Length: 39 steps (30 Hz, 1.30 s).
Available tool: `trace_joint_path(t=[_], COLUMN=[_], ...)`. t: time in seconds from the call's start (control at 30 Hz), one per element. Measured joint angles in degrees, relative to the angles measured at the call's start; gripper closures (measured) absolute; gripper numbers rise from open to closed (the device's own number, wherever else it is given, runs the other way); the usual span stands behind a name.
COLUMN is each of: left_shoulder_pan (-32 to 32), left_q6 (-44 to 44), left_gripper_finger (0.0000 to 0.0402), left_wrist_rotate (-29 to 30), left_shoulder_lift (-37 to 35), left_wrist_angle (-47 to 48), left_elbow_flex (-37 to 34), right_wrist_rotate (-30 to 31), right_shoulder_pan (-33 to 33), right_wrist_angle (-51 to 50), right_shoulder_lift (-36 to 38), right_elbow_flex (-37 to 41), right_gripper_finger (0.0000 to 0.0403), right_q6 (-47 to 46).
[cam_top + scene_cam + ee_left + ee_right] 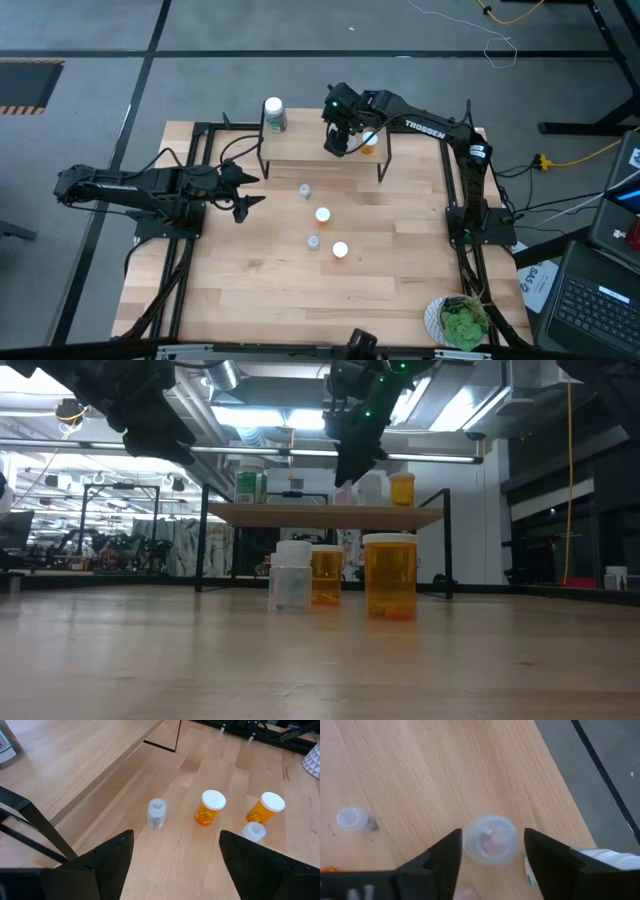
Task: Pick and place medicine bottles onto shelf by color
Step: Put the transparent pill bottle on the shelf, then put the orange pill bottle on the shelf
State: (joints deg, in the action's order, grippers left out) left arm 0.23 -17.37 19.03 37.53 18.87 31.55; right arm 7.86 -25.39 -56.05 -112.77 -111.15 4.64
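Medicine bottles are split between the shelf [300,150] and the table [250,290] below it. Up on the shelf we see a larger white-capped bottle with a green label [274,115] at its left end and an orange bottle [368,143] near its right end. Our right gripper [340,140] hangs over the shelf just beside that orange one, and its wrist view shows a small clear bottle [490,840] sitting between the two fingers — they are parted a little wider than the bottle, and we cannot tell whether either one touches it. A second tiny clear bottle [351,818] stands on the table below. On the table in front of the shelf stand two orange bottles [323,215] [340,250] and two small clear ones [305,190] [313,242]. Our left gripper [243,188] waits over the table's left side, fingers spread wide and holding nothing.
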Motion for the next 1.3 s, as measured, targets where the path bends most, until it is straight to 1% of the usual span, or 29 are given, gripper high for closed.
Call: trace_joint_path(t=[0.07, 0.13, 0.3, 0.47, 0.6, 0.77, 0.83, 0.9, 1.2, 1.3], left_shoulder_pan=[0.02, 0.02, 0.01, 0.0, 0.01, 0.01, 0.01, 0.01, 0.02, 0.01], left_q6=[0.0, 0.0, 0.0, -0.02, -0.02, -0.02, -0.02, -0.02, -0.04, -0.02], left_gripper_finger=[0.0113, 0.0113, 0.0113, 0.0113, 0.0113, 0.0113, 0.0113, 0.0113, 0.0113, 0.0113], left_wrist_rotate=[0.0, 0.0, 0.0, 0.0, 0.0, 0.0, 0.0, 0.0, 0.0, -0.01], left_shoulder_lift=[-0.01, -0.01, 0.01, 0.01, -0.01, -0.01, -0.01, 0.01, 0.0, 0.01], left_wrist_angle=[0.0, 0.0, 0.0, -0.02, -0.01, 0.0, 0.0, -0.01, -0.03, -0.04], left_elbow_flex=[0.0, 0.0, 0.0, 0.0, 0.01, 0.0, 0.01, 0.02, 0.01, 0.01], right_wrist_rotate=[0.0, 0.02, 0.04, 0.04, 0.07, -0.53, -0.58, -0.9, -9.64, -12.7], right_shoulder_pan=[0.0, 0.0, 0.0, 0.02, 0.91, 3.52, 4.76, 6.16, 12.23, 14.64], right_wrist_angle=[0.0, 0.0, 1.77, 0.99, -3.42, -13.85, -17.17, -17.6, -19.72, -20.73], right_shoulder_lift=[0.0, 0.0, 0.0, -0.05, -0.04, 0.04, 0.06, 0.39, -0.18, -0.12], right_elbow_flex=[0.0, 0.0, -0.29, -5.97, -13.5, -22.06, -23.91, -23.52, -22.69, -22.71], right_gripper_finger=[0.0168, 0.0159, 0.0154, 0.0152, 0.0152, 0.0151, 0.0151, 0.0151, 0.0151, 0.0151], right_q6=[-0.16, -0.46, 0.02, 0.12, -1.58, -5.27, -6.42, -7.42, -7.36, -5.66])
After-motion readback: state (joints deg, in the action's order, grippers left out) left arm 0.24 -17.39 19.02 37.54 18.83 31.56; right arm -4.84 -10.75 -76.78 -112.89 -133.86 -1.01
